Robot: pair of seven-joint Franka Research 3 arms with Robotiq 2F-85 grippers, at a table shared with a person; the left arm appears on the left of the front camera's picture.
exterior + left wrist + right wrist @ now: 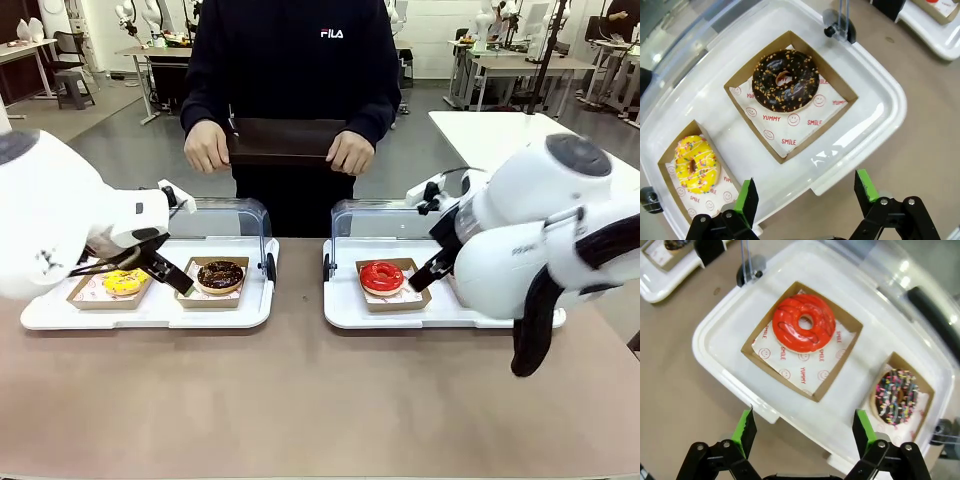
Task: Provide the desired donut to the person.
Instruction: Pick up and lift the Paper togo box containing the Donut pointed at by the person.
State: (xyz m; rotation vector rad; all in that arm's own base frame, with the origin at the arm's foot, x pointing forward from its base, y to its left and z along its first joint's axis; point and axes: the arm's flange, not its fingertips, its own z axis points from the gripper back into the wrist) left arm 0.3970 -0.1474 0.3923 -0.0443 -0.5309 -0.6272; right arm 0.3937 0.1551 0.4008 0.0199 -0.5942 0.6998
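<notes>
Count from the pictures: four donuts, two trays, two arms, one person.

The left white tray (150, 318) has two brown card boxes. One holds a yellow sprinkled donut (125, 281), the other a chocolate donut with nut bits (220, 275). The right white tray (380, 318) also has two boxes, one with a red glazed donut (382, 276) and one with a chocolate donut with coloured sprinkles (896, 397). Both trays have a clear lid tipped up at the back, so two lids. Both sit on the brown tabletop (300, 400).

The left gripper (806, 192) hangs over the near rim of its tray, roughly between the two boxes. Its jaws are wide apart with nothing in them. The right gripper (804, 429) is the same over its own tray's near edge: jaws apart, empty, red donut straight ahead.

The person (290, 80) stands at the far side of the tabletop, behind the gap between the trays, and holds a flat dark tray (285, 140) with the right hand (207, 148) and the left hand (352, 153). I can't tell which donut they want.
</notes>
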